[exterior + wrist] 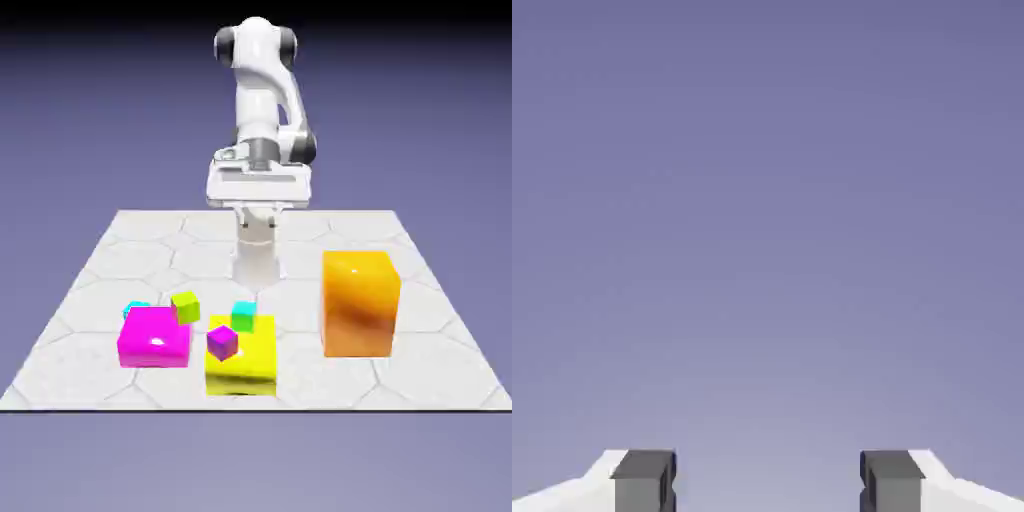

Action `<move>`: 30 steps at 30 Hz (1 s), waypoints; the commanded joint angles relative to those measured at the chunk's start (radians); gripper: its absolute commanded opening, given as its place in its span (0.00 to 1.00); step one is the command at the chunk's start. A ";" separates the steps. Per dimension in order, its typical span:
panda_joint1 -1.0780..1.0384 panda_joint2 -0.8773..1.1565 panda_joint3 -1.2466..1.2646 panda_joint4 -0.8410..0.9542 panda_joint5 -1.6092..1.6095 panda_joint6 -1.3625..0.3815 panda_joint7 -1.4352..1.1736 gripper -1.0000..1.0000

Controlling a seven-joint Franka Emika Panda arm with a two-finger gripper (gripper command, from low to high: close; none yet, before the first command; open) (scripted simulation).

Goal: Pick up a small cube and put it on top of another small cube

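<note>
The small cube point(134, 309), bright cyan, peeks out behind the far left corner of a magenta block point(155, 338), which hides most of it. A lime-green small cube point(186, 306) rests on that block's far right corner. A turquoise small cube point(243, 316) and a purple small cube point(222, 343) sit on the yellow block point(241, 365). My gripper point(258, 192) hangs high above the table's far half, well away from every cube. In the hand view the gripper point(767, 482) is open, with only backdrop between its fingertips point(643, 480).
A tall orange block point(360, 303) stands at the exterior view's right, apart from the others. The magenta and yellow blocks lie close together near the table's front edge. The white hex-patterned table point(120, 260) spreads around them.
</note>
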 commanded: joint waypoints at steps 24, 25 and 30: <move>0.327 0.086 -0.870 -0.060 -0.107 0.131 -0.334 0.50; 0.340 0.090 -0.906 -0.062 -0.112 0.136 -0.348 0.50; 0.408 0.108 -1.087 -0.075 -0.134 0.164 -0.418 0.50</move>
